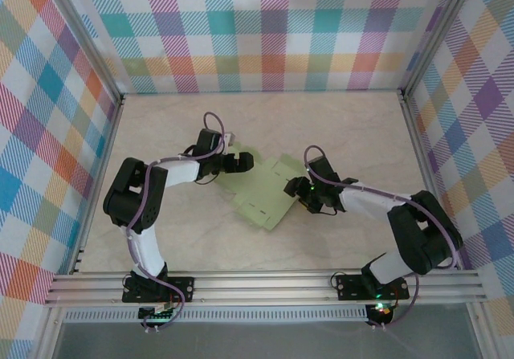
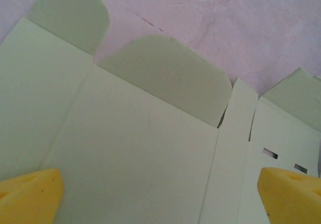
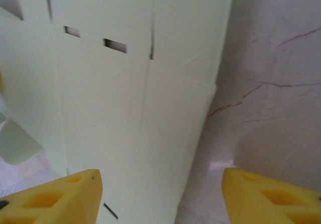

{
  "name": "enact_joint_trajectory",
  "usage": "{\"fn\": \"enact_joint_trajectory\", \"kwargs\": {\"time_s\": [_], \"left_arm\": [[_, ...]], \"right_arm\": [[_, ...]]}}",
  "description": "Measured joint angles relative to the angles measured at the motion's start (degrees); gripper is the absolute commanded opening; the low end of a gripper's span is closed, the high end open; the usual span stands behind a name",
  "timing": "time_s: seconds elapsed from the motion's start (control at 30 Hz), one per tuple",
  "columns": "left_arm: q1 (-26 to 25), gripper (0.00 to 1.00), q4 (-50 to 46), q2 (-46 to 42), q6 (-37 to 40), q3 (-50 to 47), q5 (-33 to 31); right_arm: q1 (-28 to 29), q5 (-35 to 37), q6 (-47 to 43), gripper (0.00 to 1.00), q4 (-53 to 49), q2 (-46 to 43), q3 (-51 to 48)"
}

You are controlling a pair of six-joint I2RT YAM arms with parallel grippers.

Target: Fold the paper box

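The paper box (image 1: 263, 201) is a flat pale-green cut-out sheet with several flaps, lying mid-table between both arms. My left gripper (image 1: 243, 163) hovers over its left edge. In the left wrist view that gripper (image 2: 160, 201) is open wide, its yellow fingertips (image 2: 30, 196) spread over the sheet's large panel (image 2: 140, 149) and rounded flaps. My right gripper (image 1: 300, 195) is at the sheet's right side. In the right wrist view it (image 3: 163, 199) is open, with the sheet's right edge (image 3: 198, 134) running between its yellow fingers (image 3: 55, 199); one finger is over the card and the other over bare table.
The marble-pattern tabletop (image 1: 345, 126) is enclosed by plaid walls (image 1: 265, 30) at the back and both sides. An aluminium rail (image 1: 265, 285) runs along the near edge where both arm bases are bolted.
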Motion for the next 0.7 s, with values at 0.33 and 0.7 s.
{"fn": "enact_joint_trajectory", "kwargs": {"time_s": [0.33, 0.7], "left_arm": [[-0.63, 1.00, 1.75, -5.29, -3.58, -6.75, -2.34], [-7.21, 1.00, 1.55, -19.17, -13.09, -21.24, -16.61]], "right_arm": [[-0.04, -2.10, -1.11, 0.20, 0.87, 5.14, 2.58], [-3.67, -5.77, -10.91, 0.22, -0.28, 5.44, 7.58]]}}
